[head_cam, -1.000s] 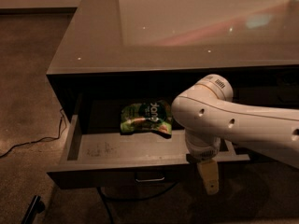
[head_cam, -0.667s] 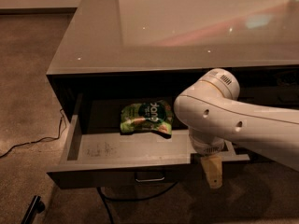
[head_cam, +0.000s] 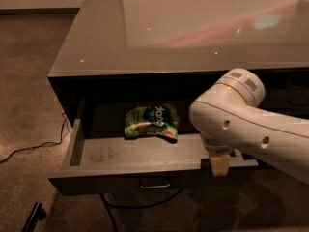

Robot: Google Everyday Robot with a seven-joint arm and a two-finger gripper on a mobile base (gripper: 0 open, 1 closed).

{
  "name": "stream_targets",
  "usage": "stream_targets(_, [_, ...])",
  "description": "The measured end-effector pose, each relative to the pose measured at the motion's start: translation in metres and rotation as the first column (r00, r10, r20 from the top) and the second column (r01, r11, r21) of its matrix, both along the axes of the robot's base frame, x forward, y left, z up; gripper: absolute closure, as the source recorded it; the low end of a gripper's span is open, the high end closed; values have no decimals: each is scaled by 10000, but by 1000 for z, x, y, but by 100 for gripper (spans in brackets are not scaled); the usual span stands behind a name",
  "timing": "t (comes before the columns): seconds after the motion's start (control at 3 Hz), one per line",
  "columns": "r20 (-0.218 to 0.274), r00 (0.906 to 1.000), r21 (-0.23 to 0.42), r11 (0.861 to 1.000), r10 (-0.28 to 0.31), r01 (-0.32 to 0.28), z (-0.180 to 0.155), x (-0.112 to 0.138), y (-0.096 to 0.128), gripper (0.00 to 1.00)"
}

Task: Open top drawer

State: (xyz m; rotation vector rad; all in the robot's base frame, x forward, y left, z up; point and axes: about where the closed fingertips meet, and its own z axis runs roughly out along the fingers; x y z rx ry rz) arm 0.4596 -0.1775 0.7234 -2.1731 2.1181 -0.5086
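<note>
The top drawer stands pulled out from under the grey counter, showing its lighter scuffed floor and a small pull handle at the front centre. A green snack bag lies inside near the back. My white arm reaches in from the right. My gripper hangs at the drawer's front edge, right of the handle; only a tan finger tip shows below the wrist.
The glossy grey counter top spreads above the drawer. A black cable runs over the brown floor at the left, and another loops under the drawer. A dark object lies at the bottom left.
My arm has shifted to the right and slightly up. The drawer stays open at about the same reach, and the snack bag has not moved.
</note>
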Motion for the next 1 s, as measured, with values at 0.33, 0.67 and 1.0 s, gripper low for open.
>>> stream_targets(0.33, [474,9985,666,9975,-257,226,-9,15,-8,41])
stream_targets(0.67, [811,9965,1052,9944,-194,108,-21,36,-5,65])
stream_targets(1.0, [856,9963,1134,9936,-116,19,-35,53,-3,88])
